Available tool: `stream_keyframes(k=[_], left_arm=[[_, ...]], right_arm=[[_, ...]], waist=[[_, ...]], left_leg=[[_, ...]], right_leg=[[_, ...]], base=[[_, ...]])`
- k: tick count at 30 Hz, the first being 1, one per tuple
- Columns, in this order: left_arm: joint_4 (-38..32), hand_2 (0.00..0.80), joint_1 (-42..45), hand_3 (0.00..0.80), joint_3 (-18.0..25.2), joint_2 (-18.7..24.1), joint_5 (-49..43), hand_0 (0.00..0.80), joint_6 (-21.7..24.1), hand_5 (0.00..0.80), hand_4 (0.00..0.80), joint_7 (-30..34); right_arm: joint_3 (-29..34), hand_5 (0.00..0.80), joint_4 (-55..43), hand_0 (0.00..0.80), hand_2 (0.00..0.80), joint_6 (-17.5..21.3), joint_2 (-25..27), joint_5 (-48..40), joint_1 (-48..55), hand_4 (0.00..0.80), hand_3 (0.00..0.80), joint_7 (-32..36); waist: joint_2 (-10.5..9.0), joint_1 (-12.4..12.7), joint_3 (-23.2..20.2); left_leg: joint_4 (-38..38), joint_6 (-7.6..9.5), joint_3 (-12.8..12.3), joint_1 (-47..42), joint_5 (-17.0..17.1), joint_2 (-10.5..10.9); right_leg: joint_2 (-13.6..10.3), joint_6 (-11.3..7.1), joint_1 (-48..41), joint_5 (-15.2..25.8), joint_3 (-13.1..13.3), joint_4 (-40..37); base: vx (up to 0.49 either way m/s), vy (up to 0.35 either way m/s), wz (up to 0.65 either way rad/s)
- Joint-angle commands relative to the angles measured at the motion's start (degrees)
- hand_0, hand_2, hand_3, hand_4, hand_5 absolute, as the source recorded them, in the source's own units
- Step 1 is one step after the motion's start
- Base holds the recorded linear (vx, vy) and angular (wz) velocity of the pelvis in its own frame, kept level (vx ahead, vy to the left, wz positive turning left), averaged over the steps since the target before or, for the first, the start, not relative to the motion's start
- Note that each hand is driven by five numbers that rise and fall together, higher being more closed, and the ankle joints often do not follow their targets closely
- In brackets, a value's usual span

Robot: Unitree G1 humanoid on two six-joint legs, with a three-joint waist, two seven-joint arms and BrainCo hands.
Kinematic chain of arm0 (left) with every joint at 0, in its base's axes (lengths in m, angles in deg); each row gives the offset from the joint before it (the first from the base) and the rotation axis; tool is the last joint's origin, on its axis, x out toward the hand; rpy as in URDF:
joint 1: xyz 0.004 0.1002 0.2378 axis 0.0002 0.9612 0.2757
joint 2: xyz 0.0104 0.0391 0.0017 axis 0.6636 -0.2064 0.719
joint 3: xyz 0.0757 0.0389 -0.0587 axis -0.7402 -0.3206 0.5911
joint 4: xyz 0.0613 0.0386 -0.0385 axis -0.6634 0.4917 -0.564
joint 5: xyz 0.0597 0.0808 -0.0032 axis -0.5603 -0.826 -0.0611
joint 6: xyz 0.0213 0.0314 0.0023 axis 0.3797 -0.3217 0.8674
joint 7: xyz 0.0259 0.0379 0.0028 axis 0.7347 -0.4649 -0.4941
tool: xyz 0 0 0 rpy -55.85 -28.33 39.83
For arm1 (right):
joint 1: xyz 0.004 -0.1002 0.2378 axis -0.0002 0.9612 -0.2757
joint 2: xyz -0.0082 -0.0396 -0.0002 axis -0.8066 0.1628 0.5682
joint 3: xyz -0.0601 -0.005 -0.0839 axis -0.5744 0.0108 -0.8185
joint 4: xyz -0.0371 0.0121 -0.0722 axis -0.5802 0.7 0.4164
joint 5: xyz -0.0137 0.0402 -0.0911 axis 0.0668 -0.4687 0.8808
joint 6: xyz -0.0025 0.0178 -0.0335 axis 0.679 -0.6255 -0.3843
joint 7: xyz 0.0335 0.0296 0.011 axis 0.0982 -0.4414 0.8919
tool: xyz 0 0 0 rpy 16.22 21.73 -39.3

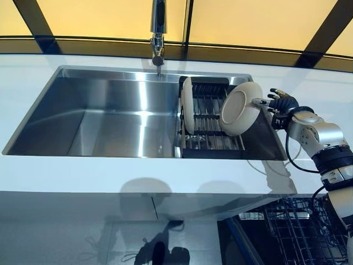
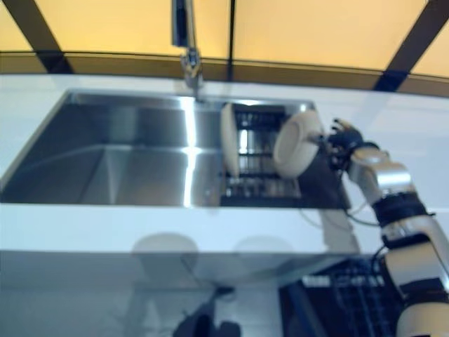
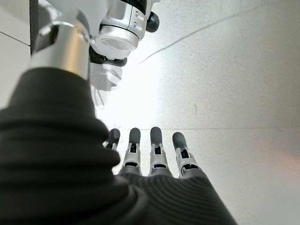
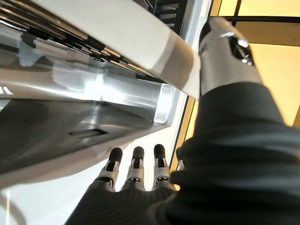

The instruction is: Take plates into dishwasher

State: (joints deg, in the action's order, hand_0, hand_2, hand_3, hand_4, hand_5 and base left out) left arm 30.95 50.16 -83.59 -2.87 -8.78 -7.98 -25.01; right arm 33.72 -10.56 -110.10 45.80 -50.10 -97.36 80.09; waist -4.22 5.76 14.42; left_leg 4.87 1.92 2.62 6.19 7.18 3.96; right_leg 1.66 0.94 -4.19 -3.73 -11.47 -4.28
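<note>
A cream plate [image 1: 241, 109] leans to the right in the black dish rack [image 1: 209, 118] at the right end of the steel sink [image 1: 110, 116]. A second cream plate [image 1: 187, 105] stands upright on edge at the rack's left side. My right hand [image 1: 281, 102] is at the leaning plate's right rim. Its thumb [image 4: 225, 47] lies against the rim [image 4: 117, 33]; its fingers [image 4: 136, 166] stay straight and apart from the plate. My left hand [image 3: 154, 154] hangs over the floor with straight fingers and holds nothing.
The faucet [image 1: 158, 33] stands behind the sink's middle. A white counter [image 1: 138, 176] runs around the sink. The open dishwasher's dark wire rack [image 1: 298, 232] shows below the counter at the lower right.
</note>
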Motion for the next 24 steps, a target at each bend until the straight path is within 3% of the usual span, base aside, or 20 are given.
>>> stream_keyframes(k=[1,24], left_arm=[[0.65,0.0,-0.06,0.0,-3.18,1.65,1.86,0.0,-0.34,0.0,0.0,-0.34],[0.96,0.0,0.2,0.0,-3.23,0.92,2.17,0.0,-0.25,0.0,0.0,-1.24]], right_arm=[[-4.55,0.0,-0.04,0.0,0.0,3.81,4.03,0.91,-7.17,0.0,0.0,0.0],[-4.46,0.0,-1.03,0.0,0.0,2.22,1.98,0.18,-7.37,0.0,0.0,0.66]], waist=[[0.13,1.81,-1.85],[-0.04,2.17,-1.15]], left_leg=[[0.13,-4.16,-2.6,-3.4,-4.8,-2.21],[0.13,-4.55,-2.29,-3.76,-4.72,-2.23]], right_leg=[[-6.53,-8.45,6.68,9.49,-0.38,-0.14],[-6.25,-7.97,5.79,9.1,-0.86,-0.4]], base=[[0.0,0.0,0.0],[0.0,0.0,0.0]])
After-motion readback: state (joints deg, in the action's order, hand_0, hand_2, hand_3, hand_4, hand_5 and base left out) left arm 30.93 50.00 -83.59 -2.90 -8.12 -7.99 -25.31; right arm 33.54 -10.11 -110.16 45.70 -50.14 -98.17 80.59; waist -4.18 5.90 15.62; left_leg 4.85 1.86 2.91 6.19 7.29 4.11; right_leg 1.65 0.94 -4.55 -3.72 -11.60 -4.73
